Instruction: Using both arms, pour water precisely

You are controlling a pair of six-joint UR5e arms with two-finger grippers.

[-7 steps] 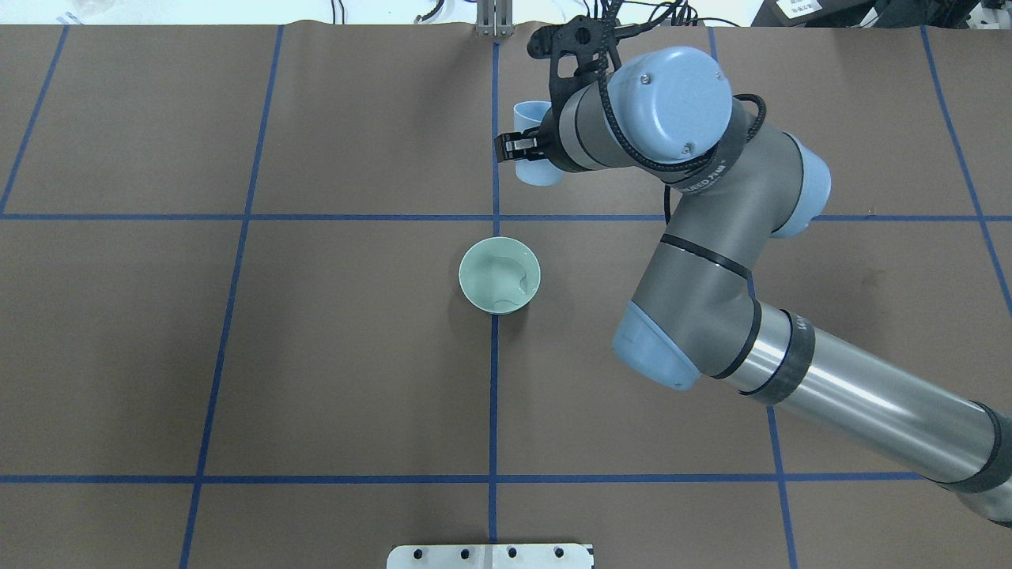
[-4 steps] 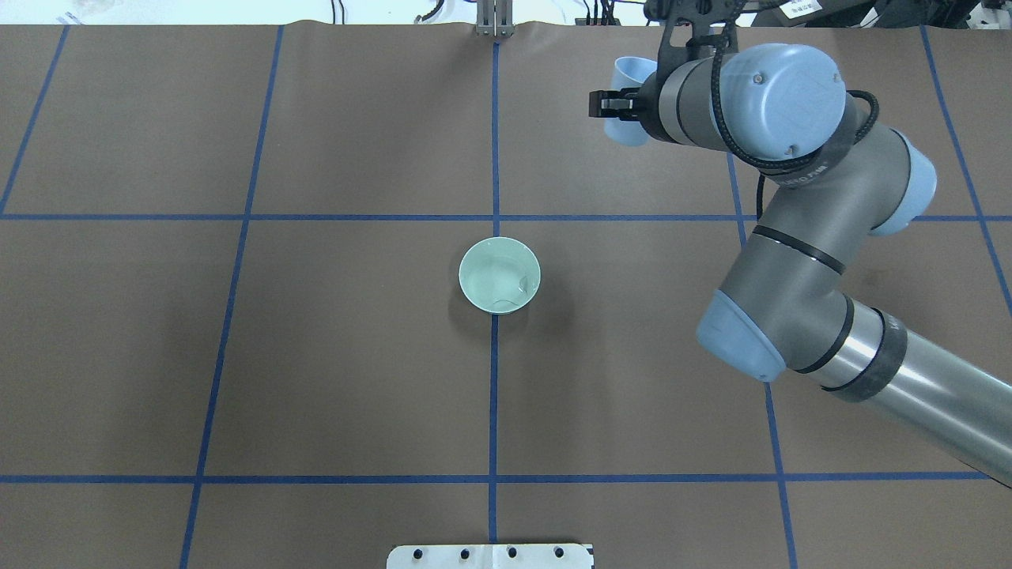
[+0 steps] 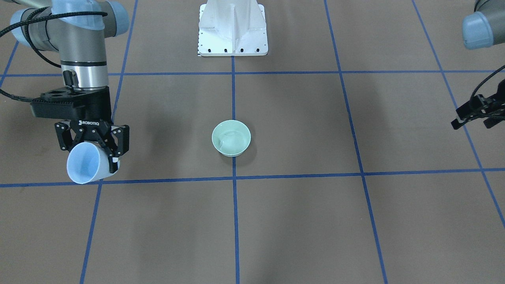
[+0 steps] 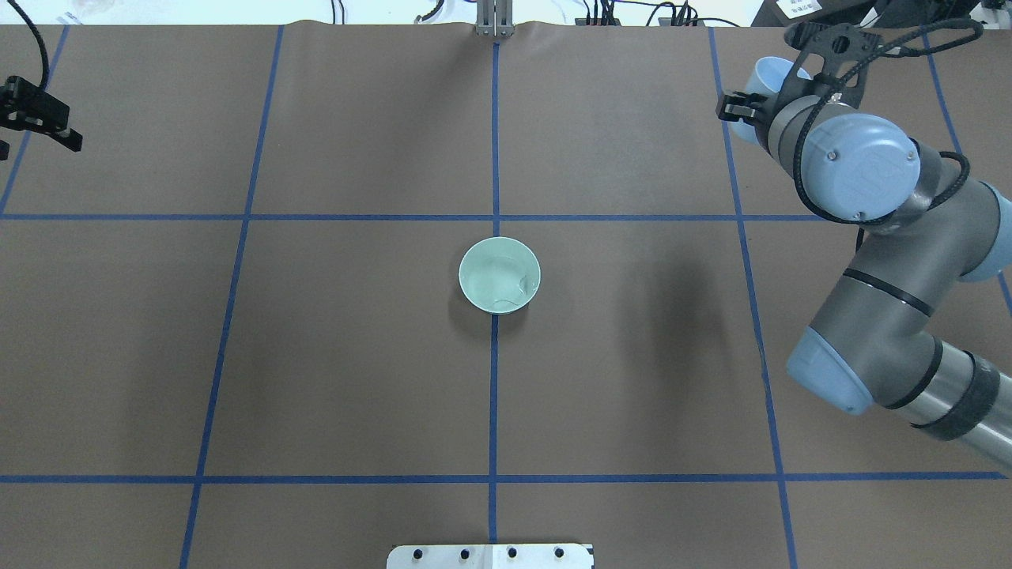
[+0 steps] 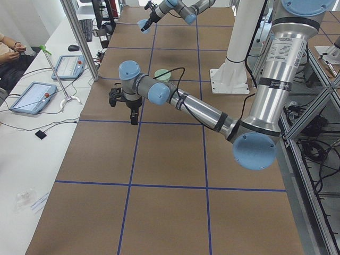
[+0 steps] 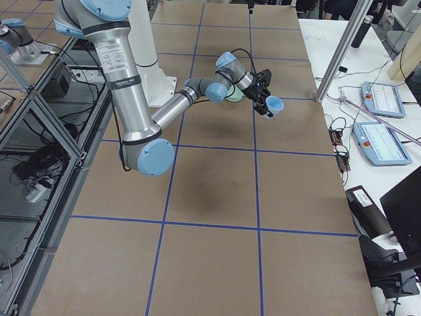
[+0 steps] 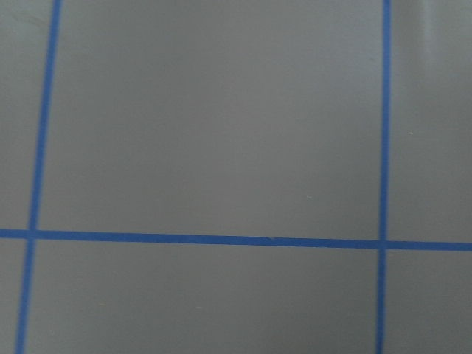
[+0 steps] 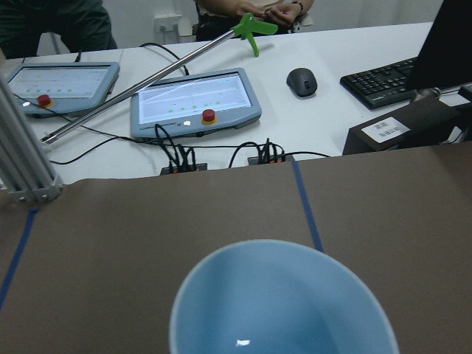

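Blue cup [image 3: 85, 165] sits clamped in the right claw [image 3: 90, 156]; the edge-cropped left claw is wide open.

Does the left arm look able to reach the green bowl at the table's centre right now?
Probably yes. The left gripper hangs empty off to its own side, bare table lies between it and the green bowl, and the right gripper, holding the blue cup, is far across the table.
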